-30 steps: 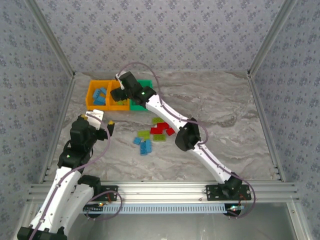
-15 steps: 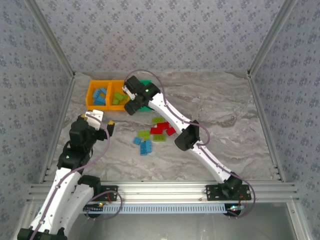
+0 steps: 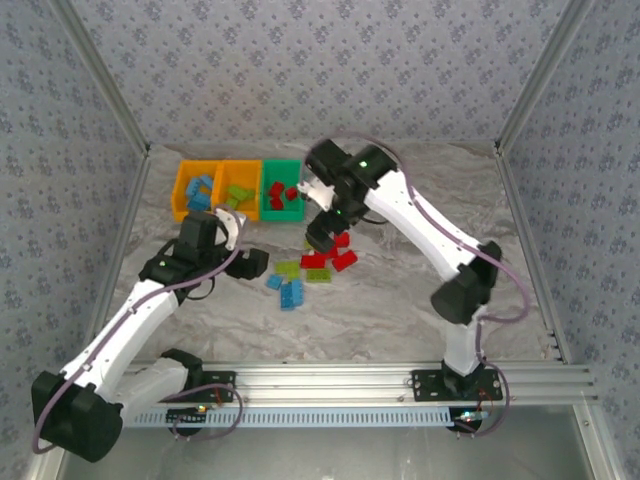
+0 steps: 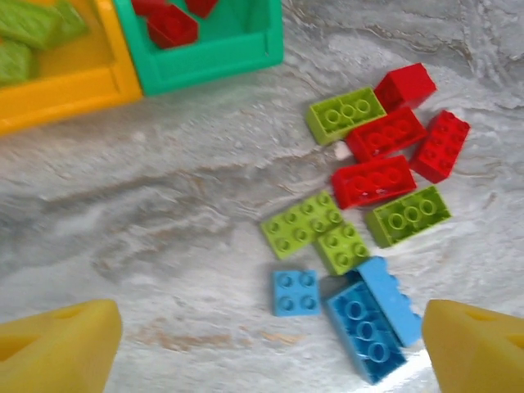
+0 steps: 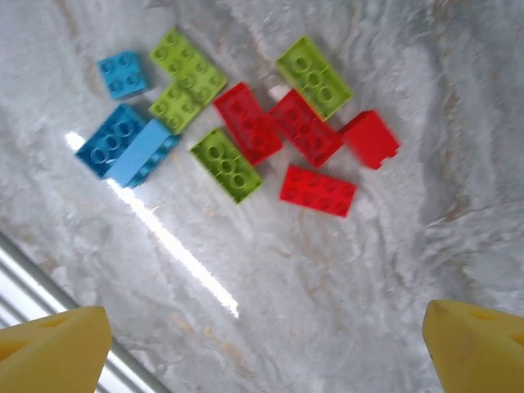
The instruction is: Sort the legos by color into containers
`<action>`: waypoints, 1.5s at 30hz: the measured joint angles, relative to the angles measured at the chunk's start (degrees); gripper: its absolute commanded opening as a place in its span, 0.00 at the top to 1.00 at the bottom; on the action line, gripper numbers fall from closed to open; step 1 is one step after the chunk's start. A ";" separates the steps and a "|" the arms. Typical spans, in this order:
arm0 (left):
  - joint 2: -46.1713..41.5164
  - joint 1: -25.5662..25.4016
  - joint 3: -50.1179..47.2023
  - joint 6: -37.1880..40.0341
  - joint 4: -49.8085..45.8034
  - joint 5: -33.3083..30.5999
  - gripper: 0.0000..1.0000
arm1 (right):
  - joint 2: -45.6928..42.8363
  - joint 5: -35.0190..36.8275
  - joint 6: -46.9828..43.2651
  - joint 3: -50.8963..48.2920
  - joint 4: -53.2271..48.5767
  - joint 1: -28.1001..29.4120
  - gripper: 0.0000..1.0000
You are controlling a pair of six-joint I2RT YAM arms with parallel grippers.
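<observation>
Left claw [image 4: 262, 344], right claw [image 5: 262, 344], spread near legos [image 4: 372, 180]

grey marbled table [image 3: 380, 300], patterned grey walls [image 3: 330, 70]

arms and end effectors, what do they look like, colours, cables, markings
Both the left arm and right arm have white link shells, black joint housings and a purplish cable looping alongside. The right arm carries a small green light near its wrist. The left end effector and right end effector have yellow finger pads. No markings are legible.
</observation>
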 measured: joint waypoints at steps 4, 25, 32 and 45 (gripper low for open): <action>4.33 -3.72 -2.58 -6.43 1.64 -0.83 0.20 | -10.73 -4.76 3.13 -16.09 7.82 0.00 0.00; 33.57 -8.31 1.36 -16.55 8.55 -6.60 0.53 | -26.01 -9.88 15.37 -38.14 26.69 -1.29 0.00; 32.74 -8.70 1.16 -17.29 8.39 -8.66 0.77 | -26.01 -10.99 17.14 -38.21 28.70 -1.29 0.00; 16.46 8.37 8.70 -13.20 11.39 -22.43 0.82 | -29.05 -11.65 21.27 -41.29 35.67 -1.29 0.00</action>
